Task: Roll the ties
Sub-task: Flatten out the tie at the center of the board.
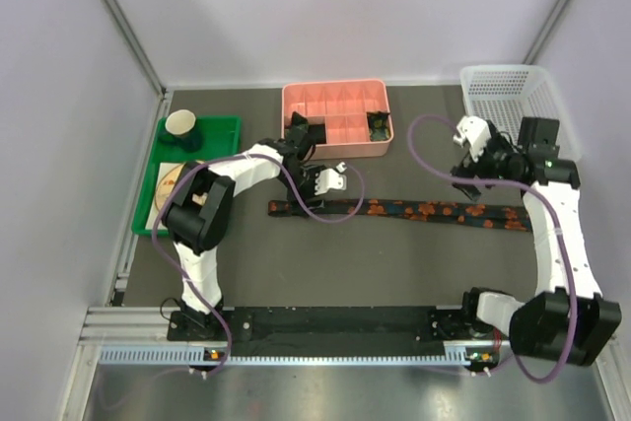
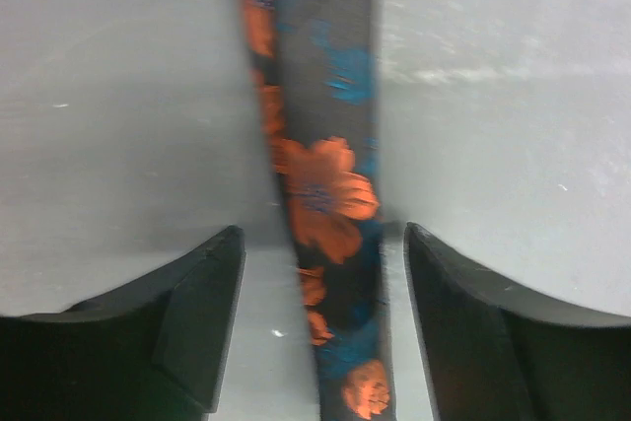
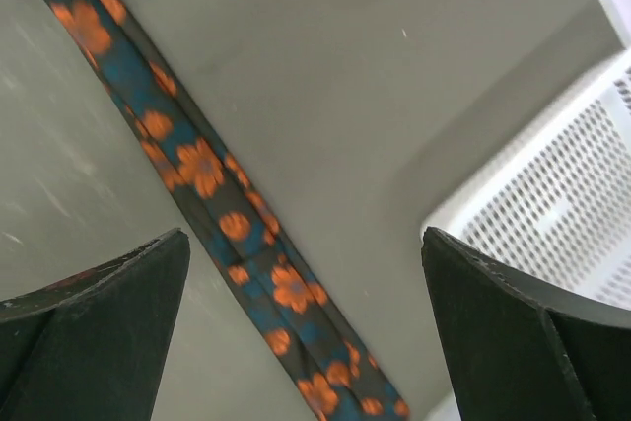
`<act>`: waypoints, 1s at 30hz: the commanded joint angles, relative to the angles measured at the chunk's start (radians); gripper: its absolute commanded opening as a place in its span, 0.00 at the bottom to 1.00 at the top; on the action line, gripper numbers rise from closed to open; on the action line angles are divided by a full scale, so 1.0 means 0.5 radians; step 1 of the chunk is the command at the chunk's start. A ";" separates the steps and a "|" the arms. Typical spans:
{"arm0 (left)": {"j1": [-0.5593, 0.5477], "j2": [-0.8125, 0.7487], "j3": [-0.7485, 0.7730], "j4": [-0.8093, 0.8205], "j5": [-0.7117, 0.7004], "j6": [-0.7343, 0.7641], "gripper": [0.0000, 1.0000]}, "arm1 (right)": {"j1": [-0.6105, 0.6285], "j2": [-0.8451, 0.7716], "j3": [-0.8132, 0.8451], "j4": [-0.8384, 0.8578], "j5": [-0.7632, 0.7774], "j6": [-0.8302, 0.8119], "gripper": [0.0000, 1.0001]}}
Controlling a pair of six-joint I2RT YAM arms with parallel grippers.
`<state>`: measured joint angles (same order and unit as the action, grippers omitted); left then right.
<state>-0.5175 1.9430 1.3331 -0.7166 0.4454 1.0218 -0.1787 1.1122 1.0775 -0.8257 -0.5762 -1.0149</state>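
Well, the flowery tie [image 1: 424, 211] lies flat and straight, right under the left gripper [image 2: 320, 232], whose jaws stand wide on both sides, I think ready to pinch its thin end. The right gripper [image 3: 304, 239] hangs wide too, over the fat end. A white basket [image 3: 552, 194] sits just beside it, maybe in its way.

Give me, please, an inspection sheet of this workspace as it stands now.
Surface: dark grey table.
Job's things: one flowered tie, lying flat and unrolled.
Clutter: pink divided box; green tray with a cup; white basket.
Hands: left hand open, a finger on either side of the tie; right hand open above it.
Cables: purple cables; the left one crosses the tie.
Surroundings: pale walls.
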 commanded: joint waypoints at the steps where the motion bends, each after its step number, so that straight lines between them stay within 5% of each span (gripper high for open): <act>1: -0.054 -0.118 -0.172 -0.208 0.024 0.107 0.65 | 0.057 0.181 0.238 -0.189 -0.299 0.281 0.99; 5: -0.063 -0.247 -0.276 -0.242 0.042 0.095 0.56 | 0.277 0.349 0.214 -0.370 -0.216 0.076 0.96; 10: -0.060 -0.318 -0.319 -0.254 0.085 0.083 0.44 | 0.639 0.386 -0.154 0.046 0.035 -0.072 0.95; 20: 0.234 -0.646 -0.377 -0.064 0.260 -0.129 0.93 | 1.048 0.929 -0.072 0.400 0.063 -0.130 0.92; 30: 0.590 -1.210 -0.629 0.319 0.134 -0.506 0.99 | 1.219 1.254 0.075 0.388 0.060 -0.387 0.87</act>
<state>-0.2714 1.4364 1.0542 -0.6765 0.5152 0.8928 0.3786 1.6814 1.0317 -0.6388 -0.5297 -1.1305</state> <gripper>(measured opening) 0.987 0.897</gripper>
